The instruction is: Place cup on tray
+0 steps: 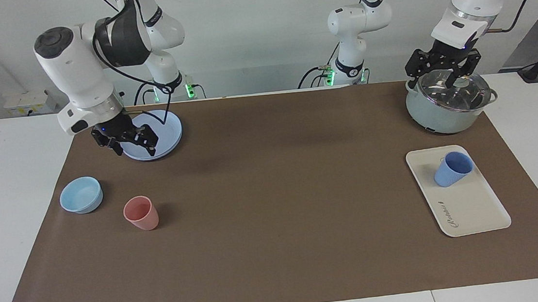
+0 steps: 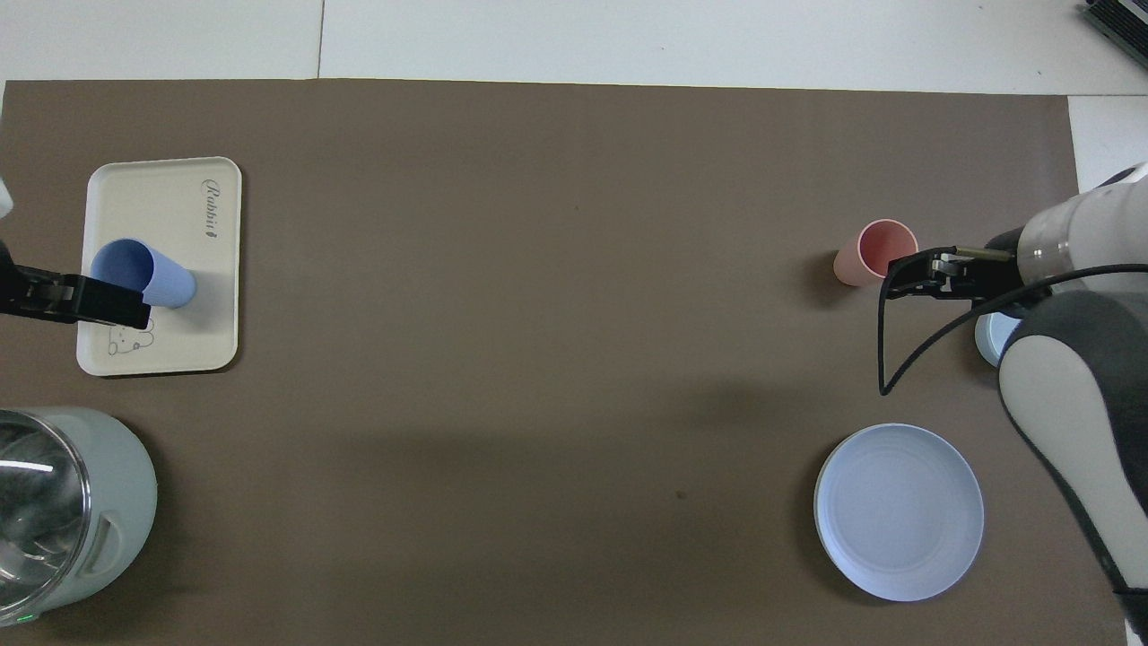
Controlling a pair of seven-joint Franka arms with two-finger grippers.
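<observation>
I see the big brown worktop [image 1: 277, 247] first, and my job looks done: the cup [image 1: 452, 168] stands on the tray [image 1: 471, 211], on the half nearer the robots. The left gripper [image 1: 442, 70] hangs up in the air, with the tray and cup lying below it and the pot away from it, and nothing is in it. Its fingers look spread wide. The right gripper [image 1: 127, 140] hangs near the bowl [image 1: 81, 194] and the pink cup [image 1: 141, 213], with the round blue plate a bit away from it. It holds nothing too, and its fingers look spread open. I think the only step left is to keep both arms back and not bump the cup, since it is light and could tip. Now I count: one pot with a glass lid, one tray, one plate, one bowl, and two cups, one blue and one pink.
</observation>
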